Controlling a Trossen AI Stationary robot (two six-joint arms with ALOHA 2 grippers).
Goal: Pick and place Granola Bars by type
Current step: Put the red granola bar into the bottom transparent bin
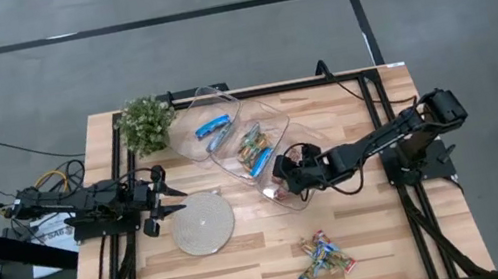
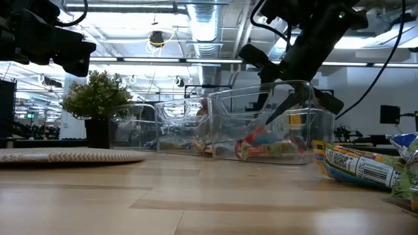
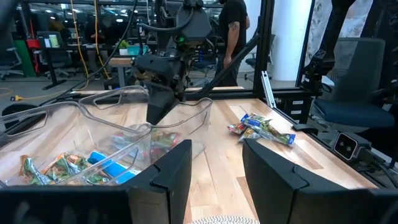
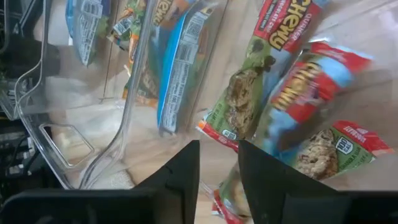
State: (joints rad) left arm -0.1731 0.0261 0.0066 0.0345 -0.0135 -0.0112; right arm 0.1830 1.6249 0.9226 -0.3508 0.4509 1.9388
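Granola Bars [image 4: 292, 93] in tray [image 1: 302, 141], long axes mixed; right claw [image 1: 283, 176] above.

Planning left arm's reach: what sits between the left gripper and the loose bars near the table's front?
High view: only the round grey disc between left gripper and loose bars.

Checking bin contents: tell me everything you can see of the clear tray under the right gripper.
The clear tray is thin see-through plastic with upright walls and rounded corners, open on top. It stands flat on the wooden table, nearest the right arm in a diagonal row of three trays, side by side with the middle one. Inside lie red-and-green wrapped bars. The right gripper hangs over it, fingers parted, holding nothing.
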